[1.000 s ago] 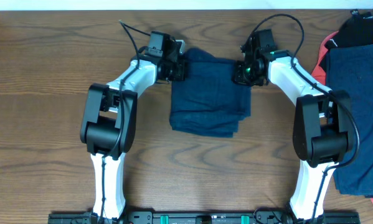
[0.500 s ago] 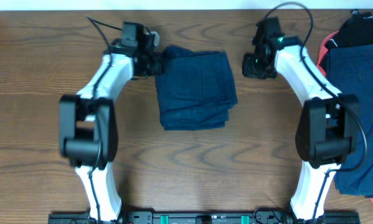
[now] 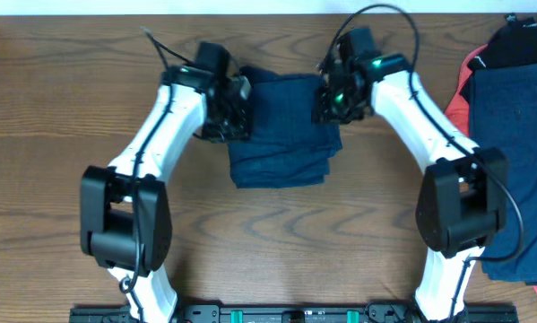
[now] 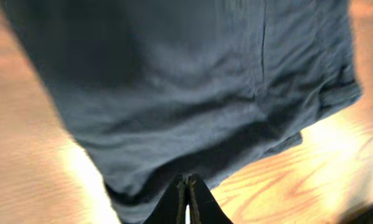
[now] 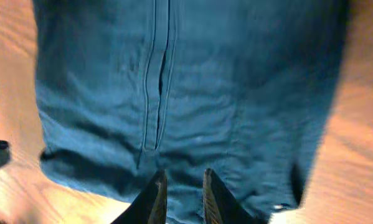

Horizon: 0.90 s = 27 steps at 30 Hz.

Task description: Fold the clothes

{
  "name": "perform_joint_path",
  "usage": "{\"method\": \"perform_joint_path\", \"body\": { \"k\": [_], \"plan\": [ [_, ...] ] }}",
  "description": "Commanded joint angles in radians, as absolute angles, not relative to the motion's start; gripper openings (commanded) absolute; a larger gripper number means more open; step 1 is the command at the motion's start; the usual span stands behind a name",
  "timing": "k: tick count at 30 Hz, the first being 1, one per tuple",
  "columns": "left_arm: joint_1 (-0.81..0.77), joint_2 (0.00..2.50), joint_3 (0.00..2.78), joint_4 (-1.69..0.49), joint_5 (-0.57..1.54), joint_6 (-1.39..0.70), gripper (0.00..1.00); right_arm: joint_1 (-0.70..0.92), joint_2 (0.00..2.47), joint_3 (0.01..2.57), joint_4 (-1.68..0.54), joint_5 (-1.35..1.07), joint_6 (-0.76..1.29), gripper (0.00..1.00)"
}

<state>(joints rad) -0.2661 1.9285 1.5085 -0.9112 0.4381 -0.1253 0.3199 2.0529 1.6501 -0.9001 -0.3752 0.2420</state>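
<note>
flanking the folded navy garment, the left gripper at its left edge is pinched closed; the right gripper, at its right edge, is slightly parted.

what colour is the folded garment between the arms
The folded garment is plain dark navy, best seen overhead.

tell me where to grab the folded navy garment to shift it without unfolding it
Probably its side edges, left tool and right tool each coming in low from its own side: the folded navy garment lies flat in stacked layers, loose ends showing at the near edge.
</note>
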Motion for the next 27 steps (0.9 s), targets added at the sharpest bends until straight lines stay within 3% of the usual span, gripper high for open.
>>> {"method": "perform_joint_path", "body": {
  "k": [1, 11, 27],
  "plan": [
    [-0.280, 1.940, 1.463, -0.902, 0.436, -0.149, 0.06, 0.341, 2.064, 1.594, -0.887, -0.401, 0.278, 0.19],
    [-0.229, 1.942, 1.251, -0.733, 0.432, -0.159, 0.06, 0.342, 2.064, 1.427, -0.785, -0.396, 0.331, 0.18],
    [-0.074, 1.925, 1.199, -0.829, 0.294, -0.154, 0.06, 0.319, 2.050, 1.408, -0.901, -0.107, 0.406, 0.14]
  ]
}}
